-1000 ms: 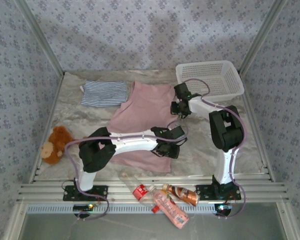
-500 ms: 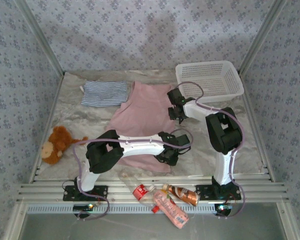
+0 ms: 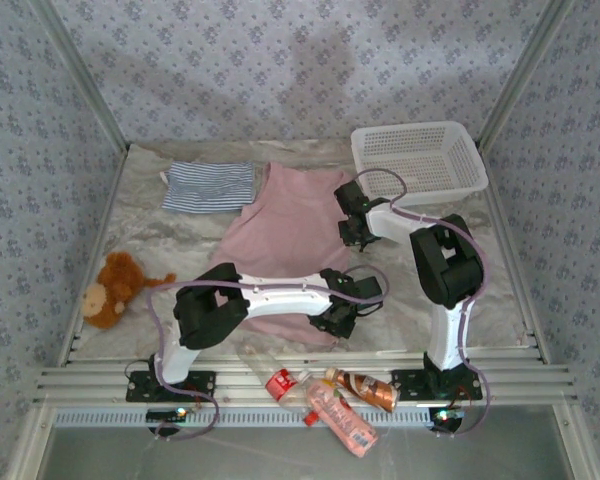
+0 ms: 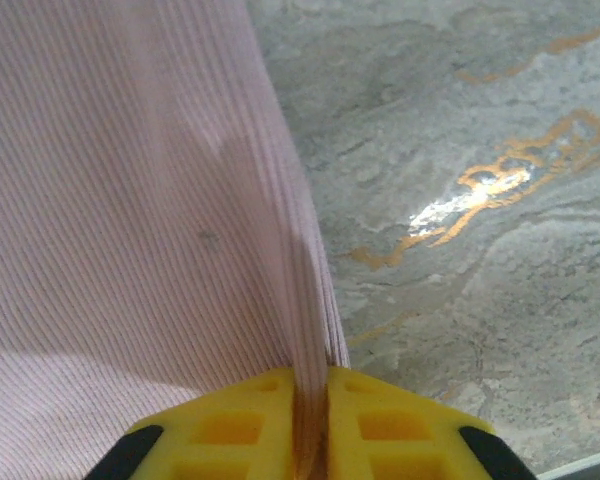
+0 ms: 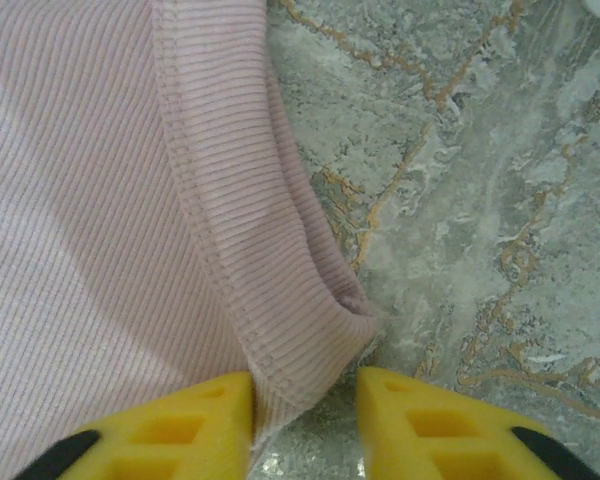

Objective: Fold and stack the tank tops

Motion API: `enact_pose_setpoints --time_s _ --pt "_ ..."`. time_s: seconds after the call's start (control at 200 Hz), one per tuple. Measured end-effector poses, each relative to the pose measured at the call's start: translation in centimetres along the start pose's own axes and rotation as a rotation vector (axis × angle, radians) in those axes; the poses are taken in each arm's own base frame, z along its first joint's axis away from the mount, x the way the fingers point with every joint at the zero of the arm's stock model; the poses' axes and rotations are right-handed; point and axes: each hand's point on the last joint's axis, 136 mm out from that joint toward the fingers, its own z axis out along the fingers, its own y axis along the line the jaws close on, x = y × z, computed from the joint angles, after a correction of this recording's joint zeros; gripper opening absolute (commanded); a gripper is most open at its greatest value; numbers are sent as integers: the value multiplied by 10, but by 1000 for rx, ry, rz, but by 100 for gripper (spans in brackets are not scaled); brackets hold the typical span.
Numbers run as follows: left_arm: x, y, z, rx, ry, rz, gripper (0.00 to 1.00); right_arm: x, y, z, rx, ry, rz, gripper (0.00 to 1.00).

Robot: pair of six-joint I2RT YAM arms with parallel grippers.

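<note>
— Pink cloth first: where is the dusty pink tank top [image 3: 280, 225] of soft ribbed fabric?

— Spread flat across the middle of the grey marbled bench [image 3: 170, 245] with gold veins. Fine ribs run its length, and its edge carries a stitched hem.

— And the end effectors?

— The left end effector [image 4: 310, 390] has its yellow fingers pressed together on the near right edge of the pink cloth, which stands up in a thin fold between them. The right end effector [image 5: 305, 385] is spread at the top's far right edge, with a rolled corner of the stitched hem lying between its yellow fingers.

— What lies around it?

— A navy-and-white striped tank top [image 3: 210, 186], folded into a rectangle, sits at the far left, just beside the pink one's far corner. A white plastic lattice basket [image 3: 420, 160] stands at the far right, near the right arm. A brown plush toy [image 3: 115, 288] lies at the left edge. The left arm stretches over the near part of the pink top and hides some of it.

— Counts?

— Two tank tops, one basket and one plush toy. There are also three plastic bottles [image 3: 280, 381] lying between the arm bases at the near edge.
</note>
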Motion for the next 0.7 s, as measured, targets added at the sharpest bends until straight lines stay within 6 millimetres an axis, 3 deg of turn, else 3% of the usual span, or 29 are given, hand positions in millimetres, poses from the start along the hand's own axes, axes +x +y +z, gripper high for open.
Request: enact_pose_setpoints --time_s 0.3,0.7 --pt "-3 -2 -7 -2 -2 7 0 -4 3 0 -14 -6 -18 9" --pt "-15 -8 -26 103 -21 -4 0 -33 -1 -29 -43 -90 0 5"
